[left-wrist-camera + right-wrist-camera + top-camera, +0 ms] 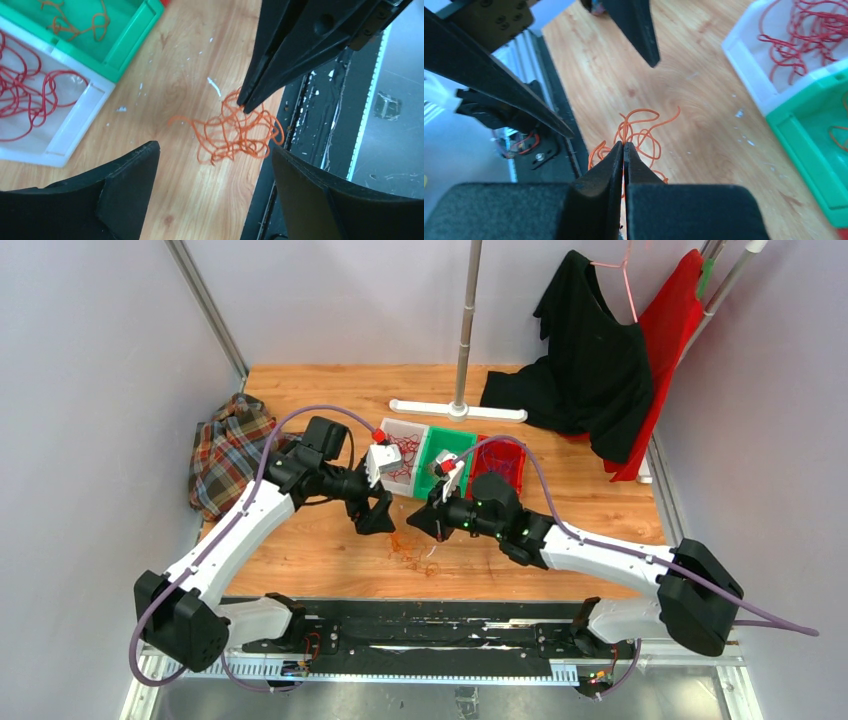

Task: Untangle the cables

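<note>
A clump of thin orange cables (412, 548) (235, 132) (639, 131) hangs above the wooden table near its front edge. My right gripper (425, 523) (624, 145) is shut, its tips pinching an orange strand at the top of the clump; the left wrist view shows these tips (246, 106) on the strand. My left gripper (378, 523) (214, 150) hangs open just left of the clump, with the lower loops of the clump between its wide-apart fingers and nothing gripped. Red cables lie in a white bin (403, 455) (75, 125) (744, 65). Orange ones lie in a green bin (443, 460) (135, 45) (794, 135).
A red bin (498, 462) stands to the right of the green one. A plaid cloth (230, 450) lies at the left, a black garment (590, 360) and a stand's white base (458, 410) at the back. A black rail (440, 625) runs along the table's front edge.
</note>
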`<state>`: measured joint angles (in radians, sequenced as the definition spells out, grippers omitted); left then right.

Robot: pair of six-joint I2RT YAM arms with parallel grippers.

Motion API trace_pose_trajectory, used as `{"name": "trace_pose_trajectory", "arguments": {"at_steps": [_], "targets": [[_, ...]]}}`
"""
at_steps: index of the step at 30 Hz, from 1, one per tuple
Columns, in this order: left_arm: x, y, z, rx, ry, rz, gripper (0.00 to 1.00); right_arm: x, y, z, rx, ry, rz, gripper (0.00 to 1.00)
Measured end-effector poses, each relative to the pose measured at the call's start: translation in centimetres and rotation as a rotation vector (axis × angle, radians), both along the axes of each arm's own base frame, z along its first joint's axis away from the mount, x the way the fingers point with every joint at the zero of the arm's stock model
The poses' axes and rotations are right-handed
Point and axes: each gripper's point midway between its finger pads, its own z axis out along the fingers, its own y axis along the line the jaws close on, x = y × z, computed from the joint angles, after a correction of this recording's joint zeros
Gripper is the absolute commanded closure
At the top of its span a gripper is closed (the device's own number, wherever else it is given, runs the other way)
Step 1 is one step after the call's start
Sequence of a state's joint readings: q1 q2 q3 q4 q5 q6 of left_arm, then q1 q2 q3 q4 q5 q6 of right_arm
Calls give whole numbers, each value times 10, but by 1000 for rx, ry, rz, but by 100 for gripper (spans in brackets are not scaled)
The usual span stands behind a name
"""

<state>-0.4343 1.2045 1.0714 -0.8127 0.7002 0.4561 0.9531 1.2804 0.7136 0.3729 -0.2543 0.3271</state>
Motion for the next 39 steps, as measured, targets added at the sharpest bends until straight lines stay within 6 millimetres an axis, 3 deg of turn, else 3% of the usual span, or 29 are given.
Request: {"name": "trace_pose_trajectory", "arguments": {"at_steps": [3, 10, 11, 14, 17, 23, 28, 31, 39], "targets": [[-6, -5, 9, -45, -23, -53, 19, -9, 7, 13, 47, 18, 51, 99], [-23, -10, 19, -106, -39, -160, 43, -24, 23, 46, 125, 13, 146, 99], [-27, -10, 19, -109, -37, -178, 48, -26, 24, 48, 131, 12, 156, 99], [-36, -10, 19, -122, -24, -220, 81, -30, 26, 49, 137, 24, 175, 99], [-43, -10, 20, -135, -10, -245, 98, -30, 27, 47, 134, 34, 174, 99], [-43, -7, 26, -124, -40, -236, 99, -25, 26, 52, 147, 22, 143, 98], [-39, -3, 38, -107, -70, -184, 99, -15, 17, 60, 180, -7, 53, 55], [-33, 1, 44, -86, -69, -114, 99, -6, 9, 53, 174, -18, -29, 42], [-26, 8, 58, -82, -70, 38, 99, -22, 26, 51, 121, -128, -51, 37]]}}
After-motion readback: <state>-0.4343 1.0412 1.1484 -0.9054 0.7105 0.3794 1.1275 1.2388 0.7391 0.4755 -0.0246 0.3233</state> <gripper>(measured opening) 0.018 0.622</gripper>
